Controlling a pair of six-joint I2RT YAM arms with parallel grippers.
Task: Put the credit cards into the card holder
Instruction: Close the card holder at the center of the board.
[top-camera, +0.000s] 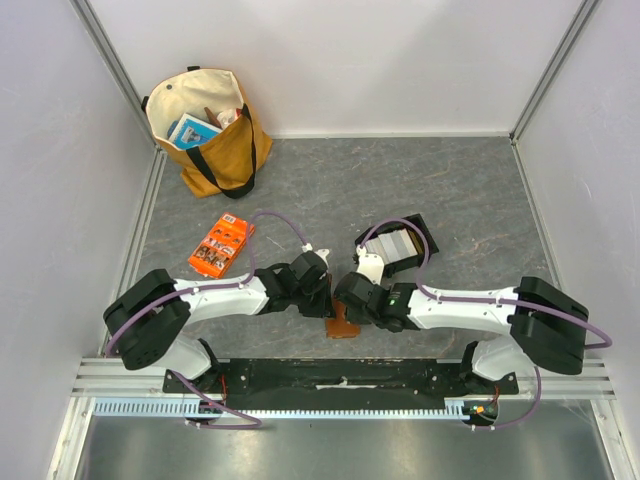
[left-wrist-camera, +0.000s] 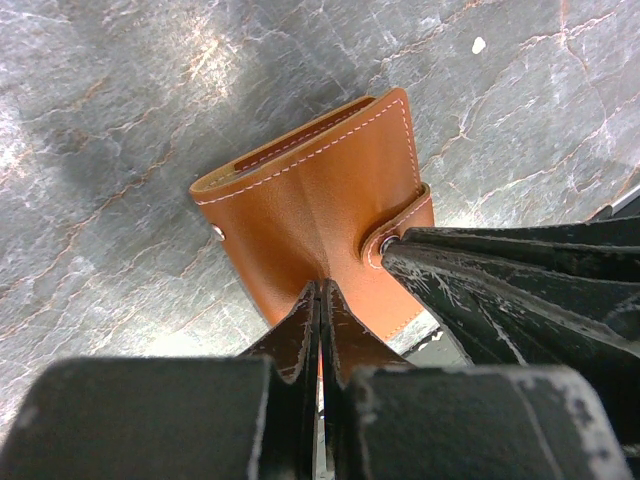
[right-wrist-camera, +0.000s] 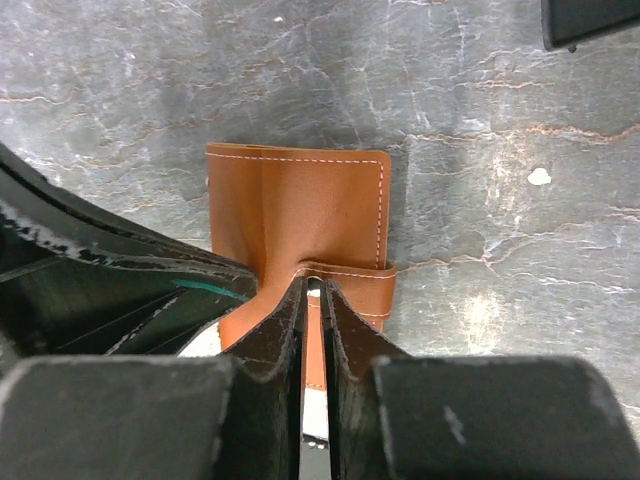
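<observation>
The left arm (top-camera: 215, 295) and right arm (top-camera: 460, 305) stretch inward along the near edge of the table (top-camera: 450, 190), the 2 wrists meeting at its middle. The left gripper (left-wrist-camera: 320, 292) clamps tight on the wallet (left-wrist-camera: 320, 190); the right gripper (right-wrist-camera: 313, 288) pinches its strap, jaws a sliver apart.

White-and-black left arm (top-camera: 215, 297) and right arm (top-camera: 465, 305), purple cables (top-camera: 265, 214)

No wording reads clearly from any of my cameras. At centre left of the overhead view, the orange packet (top-camera: 220, 247) carries printed panels too small to make out. In the upper left, a blue-covered item (top-camera: 190, 131) inside the tan tote bag (top-camera: 228, 152) shows pale marks I cannot read.
</observation>
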